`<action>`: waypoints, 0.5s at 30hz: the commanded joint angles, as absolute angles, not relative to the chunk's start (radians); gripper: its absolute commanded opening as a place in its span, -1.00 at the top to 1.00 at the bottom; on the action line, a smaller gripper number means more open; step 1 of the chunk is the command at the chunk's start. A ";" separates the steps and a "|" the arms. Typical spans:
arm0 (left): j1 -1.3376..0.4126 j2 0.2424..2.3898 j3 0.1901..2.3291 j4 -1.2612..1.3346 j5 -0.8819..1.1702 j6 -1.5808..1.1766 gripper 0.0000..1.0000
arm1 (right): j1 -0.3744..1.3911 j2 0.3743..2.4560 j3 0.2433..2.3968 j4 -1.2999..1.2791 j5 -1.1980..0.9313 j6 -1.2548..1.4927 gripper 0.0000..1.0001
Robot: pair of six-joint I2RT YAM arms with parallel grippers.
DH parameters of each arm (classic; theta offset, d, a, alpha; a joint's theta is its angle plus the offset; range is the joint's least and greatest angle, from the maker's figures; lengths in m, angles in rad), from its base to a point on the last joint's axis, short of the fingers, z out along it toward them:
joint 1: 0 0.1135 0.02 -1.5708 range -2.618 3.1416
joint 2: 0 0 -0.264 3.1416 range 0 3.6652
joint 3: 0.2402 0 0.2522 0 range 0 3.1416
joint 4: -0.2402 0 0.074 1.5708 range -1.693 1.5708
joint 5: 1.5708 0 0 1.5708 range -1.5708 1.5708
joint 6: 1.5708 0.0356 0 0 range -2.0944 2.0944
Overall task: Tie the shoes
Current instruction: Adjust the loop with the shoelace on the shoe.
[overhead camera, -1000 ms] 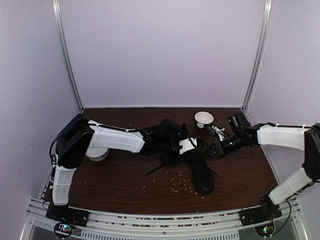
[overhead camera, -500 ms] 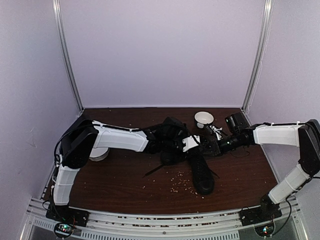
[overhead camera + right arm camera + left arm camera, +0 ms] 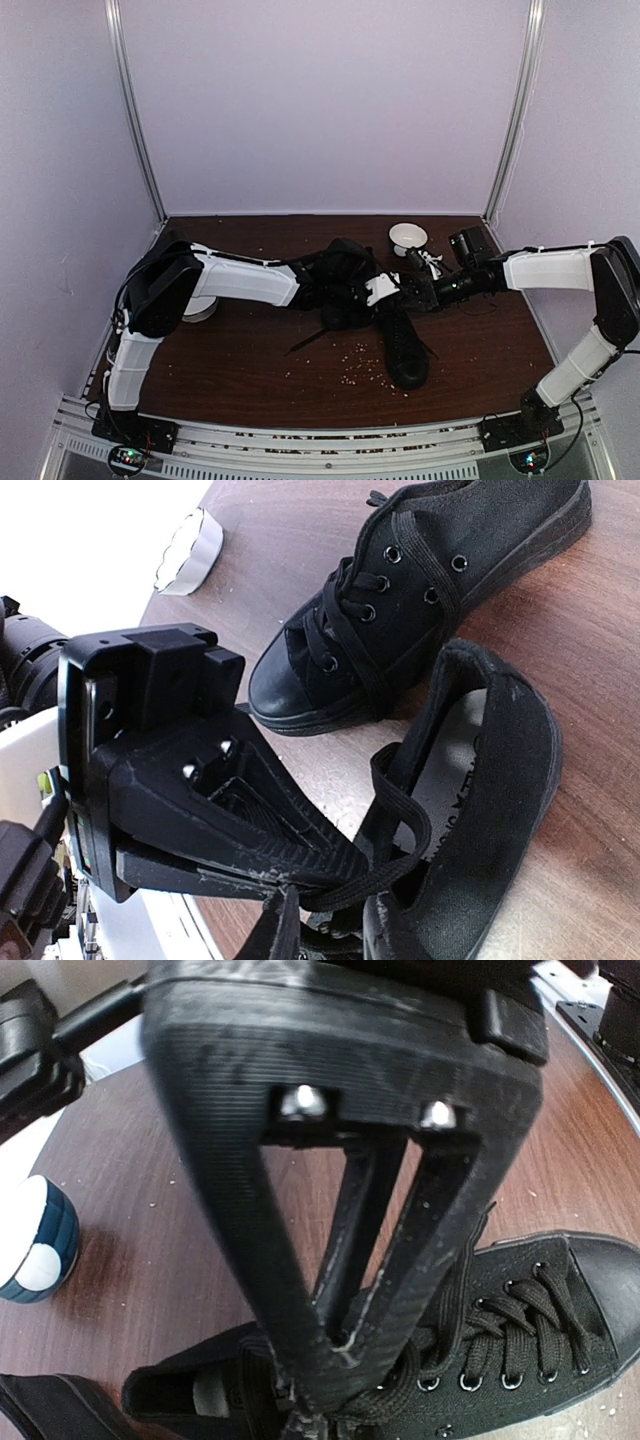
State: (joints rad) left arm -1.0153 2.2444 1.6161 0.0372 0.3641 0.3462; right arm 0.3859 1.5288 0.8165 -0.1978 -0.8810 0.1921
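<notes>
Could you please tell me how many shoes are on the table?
2. In the right wrist view, one black sneaker lies laced, farther off; the other sneaker is nearer, its insole showing, right next to it. None appears hidden.

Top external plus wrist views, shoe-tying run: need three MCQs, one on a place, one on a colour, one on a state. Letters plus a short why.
1. Where does the white bowl stand on the table?
A. At the near edge, between the arm bases
B. Toward the far edge, right of centre, beyond the shoes
C. Inside a shoe

2. What colour are the shoes?
A. All black
B. White
C. Red

3. How does the left gripper stand?
A. Wide open
B. Out of every view
C. Shut

Key:
1 B, since the top view shows it behind the shoes, toward the back wall.
2 A, since both read black throughout in the right wrist view.
3 C, since the left wrist view shows its fingers pressed together.
</notes>
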 commanded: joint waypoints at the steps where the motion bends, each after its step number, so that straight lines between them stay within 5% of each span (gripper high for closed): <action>1: -1.012 2.246 1.614 0.183 0.396 0.283 1.00 | 0.394 1.547 0.792 -0.172 -0.901 0.203 0.57; 15: -1.012 2.249 1.596 0.197 0.379 0.276 1.00 | 0.377 1.515 0.779 -0.198 -0.873 0.200 0.69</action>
